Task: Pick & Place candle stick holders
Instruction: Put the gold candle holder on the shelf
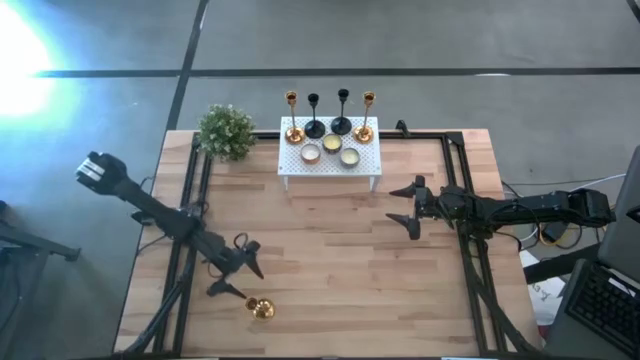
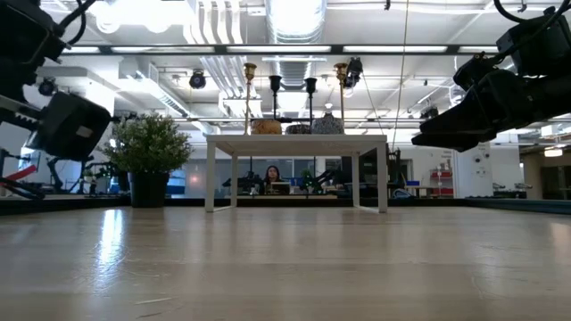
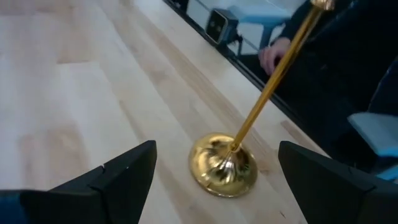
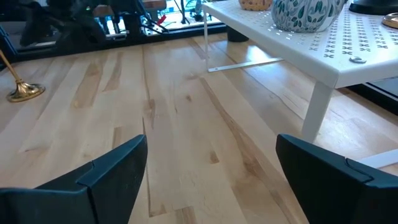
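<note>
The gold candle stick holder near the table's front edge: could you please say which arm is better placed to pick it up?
Left: its open pincer sits right beside the gold candle stick holder, framing it. The right pincer hangs farther off.

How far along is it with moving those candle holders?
Four candle stick holders, two gold and two black, already stand on the white rack. One gold holder stands alone on the table's near edge. The left gripper sits just beside it with jaws open, gripping nothing. The right gripper waits open over mid-table. So that last holder looks like what's left.
</note>
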You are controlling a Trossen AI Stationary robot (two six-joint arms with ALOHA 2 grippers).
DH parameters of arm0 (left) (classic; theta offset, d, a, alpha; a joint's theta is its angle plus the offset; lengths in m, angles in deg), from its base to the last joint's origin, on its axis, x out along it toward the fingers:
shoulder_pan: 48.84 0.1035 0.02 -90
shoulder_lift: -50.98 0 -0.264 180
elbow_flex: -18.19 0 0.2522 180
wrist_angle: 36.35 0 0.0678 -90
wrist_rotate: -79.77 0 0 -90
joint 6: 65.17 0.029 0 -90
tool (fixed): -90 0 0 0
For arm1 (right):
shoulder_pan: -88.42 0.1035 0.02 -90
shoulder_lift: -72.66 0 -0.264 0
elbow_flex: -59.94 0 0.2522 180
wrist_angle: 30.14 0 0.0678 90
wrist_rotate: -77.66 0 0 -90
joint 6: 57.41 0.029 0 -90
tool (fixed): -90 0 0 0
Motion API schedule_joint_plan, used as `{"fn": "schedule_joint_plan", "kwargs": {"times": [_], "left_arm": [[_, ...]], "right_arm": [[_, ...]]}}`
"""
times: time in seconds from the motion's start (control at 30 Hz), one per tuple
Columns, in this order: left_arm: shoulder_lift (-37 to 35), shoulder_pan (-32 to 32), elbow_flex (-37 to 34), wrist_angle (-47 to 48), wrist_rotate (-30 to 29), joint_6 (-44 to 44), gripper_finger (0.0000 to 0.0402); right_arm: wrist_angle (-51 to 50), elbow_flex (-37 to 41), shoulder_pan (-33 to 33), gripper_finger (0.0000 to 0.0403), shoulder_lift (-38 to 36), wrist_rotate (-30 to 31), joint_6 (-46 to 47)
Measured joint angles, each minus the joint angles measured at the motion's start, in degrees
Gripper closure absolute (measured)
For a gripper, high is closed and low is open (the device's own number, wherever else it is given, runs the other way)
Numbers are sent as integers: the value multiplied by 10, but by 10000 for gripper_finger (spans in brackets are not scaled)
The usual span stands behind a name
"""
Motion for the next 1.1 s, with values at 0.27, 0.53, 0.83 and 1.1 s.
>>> {"fn": "schedule_joint_plan", "kwargs": {"times": [0.27,0.53,0.83,1.1], "left_arm": [[131,-40,76,-13,6,40,60],[193,-54,131,-13,44,79,76],[182,-54,130,-12,50,100,215],[181,-53,130,-13,13,118,354]], "right_arm": [[0,0,0,54,0,0,0],[0,0,0,62,0,0,0],[0,0,0,49,0,0,0],[0,0,0,56,0,0,0]]}}
